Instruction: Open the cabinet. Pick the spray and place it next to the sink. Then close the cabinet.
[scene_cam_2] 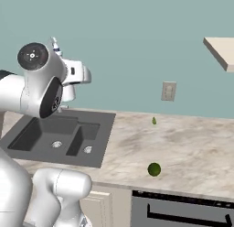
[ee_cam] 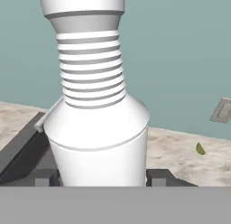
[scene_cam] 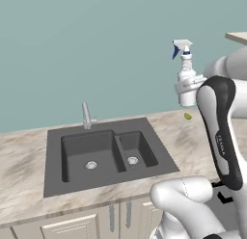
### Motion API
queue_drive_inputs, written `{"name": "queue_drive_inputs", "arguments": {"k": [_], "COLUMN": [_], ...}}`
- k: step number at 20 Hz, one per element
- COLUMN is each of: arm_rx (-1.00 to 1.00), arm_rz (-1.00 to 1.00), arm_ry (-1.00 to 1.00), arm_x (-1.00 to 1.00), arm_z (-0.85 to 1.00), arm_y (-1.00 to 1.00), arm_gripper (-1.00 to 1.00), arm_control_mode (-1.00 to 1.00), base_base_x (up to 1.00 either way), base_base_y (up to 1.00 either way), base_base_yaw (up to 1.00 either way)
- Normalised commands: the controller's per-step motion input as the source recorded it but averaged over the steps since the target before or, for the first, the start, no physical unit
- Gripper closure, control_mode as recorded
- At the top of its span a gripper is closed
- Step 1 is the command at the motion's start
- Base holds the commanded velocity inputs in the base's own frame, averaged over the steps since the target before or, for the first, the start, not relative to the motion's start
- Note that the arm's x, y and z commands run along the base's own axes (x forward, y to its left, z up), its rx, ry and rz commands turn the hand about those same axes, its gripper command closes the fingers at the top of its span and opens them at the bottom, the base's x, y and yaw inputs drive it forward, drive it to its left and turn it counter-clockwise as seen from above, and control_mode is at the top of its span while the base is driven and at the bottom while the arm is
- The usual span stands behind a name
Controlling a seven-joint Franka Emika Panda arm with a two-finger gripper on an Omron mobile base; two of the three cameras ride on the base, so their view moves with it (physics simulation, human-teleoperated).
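Gripping the unlabelled spray [ee_cam: 97, 128], hand [ee_cam: 101, 175] above counter [scene_cam: 193, 132].

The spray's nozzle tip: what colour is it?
Blue, on the otherwise white spray; clearest in the left base view.

One spray [scene_cam: 185, 64], one sink [scene_cam: 103, 153], one faucet [scene_cam: 86, 115], one lime [scene_cam_2: 154, 169], one wall outlet [scene_cam_2: 168, 91]

The white spray [scene_cam: 185, 72] stands upright in the air, blue nozzle at 9 o'clock, above the table at 2 o'clock from the dark double-basin sink [scene_cam: 103, 153].
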Motion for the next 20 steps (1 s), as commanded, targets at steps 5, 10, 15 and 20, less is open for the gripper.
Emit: {"name": "queue_drive_inputs", "arguments": {"k": [5, 10, 15, 20], "arm_rx": [-0.07, -0.05, -0.03, -0.02], "arm_rz": [0.00, 0.00, 0.00, 0.00], "arm_ry": [-0.02, 0.01, 0.06, 0.05], "arm_x": [0.29, 0.42, 0.43, 0.50], "arm_z": [-0.27, -0.04, 0.00, -0.04], "arm_y": [-0.47, -0.61, -0.43, -0.15], "arm_gripper": [1.00, 1.00, 1.00, 1.00], "arm_control_mode": [-1.00, -1.00, -1.00, -1.00], "base_base_x": [0.00, 0.00, 0.00, 0.00], "base_base_y": [0.00, 0.00, 0.00, 0.00], "base_base_yaw": [0.00, 0.00, 0.00, 0.00]}}
